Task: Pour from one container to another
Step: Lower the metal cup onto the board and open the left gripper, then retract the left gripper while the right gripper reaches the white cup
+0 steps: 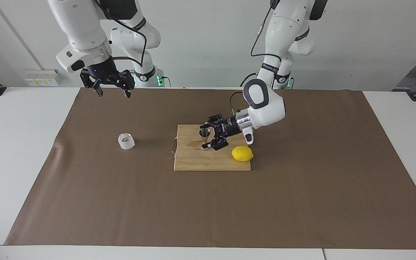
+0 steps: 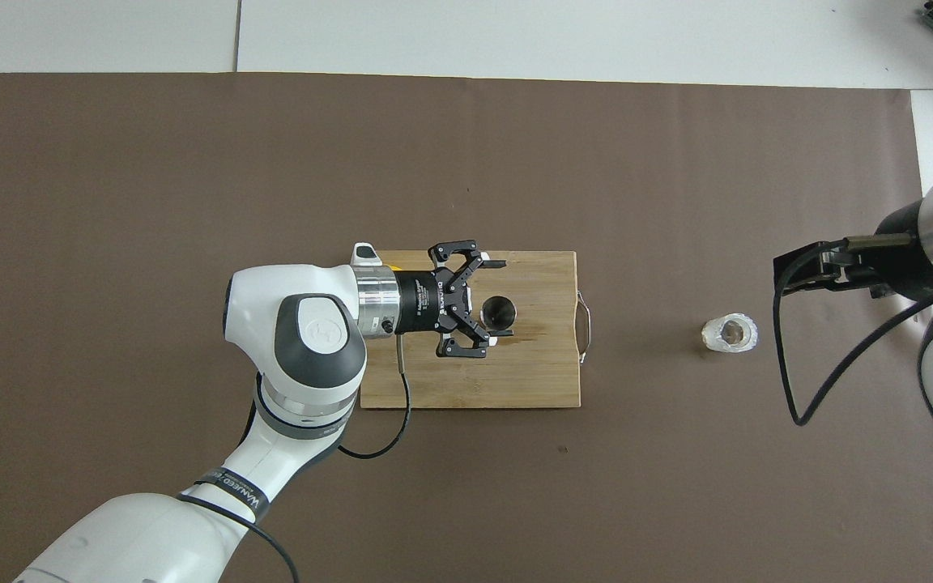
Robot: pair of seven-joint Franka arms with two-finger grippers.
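The steel jigger [image 1: 204,138] [image 2: 499,311] stands upright on the wooden cutting board [image 1: 193,164] [image 2: 543,380]. My left gripper [image 1: 206,137] [image 2: 504,298] lies low and level over the board, open, its fingers spread to either side of the jigger without clasping it. The whitish crinkly cup [image 1: 126,141] [image 2: 730,334] sits on the brown mat toward the right arm's end, something dark inside it. My right gripper [image 1: 114,94] hangs open and empty high over the mat, waiting.
A yellow lemon [image 1: 242,154] rests at the board's corner toward the left arm's end, just under the left wrist. The board has a metal handle [image 2: 585,327] on the side facing the cup. The brown mat [image 1: 208,209] covers most of the white table.
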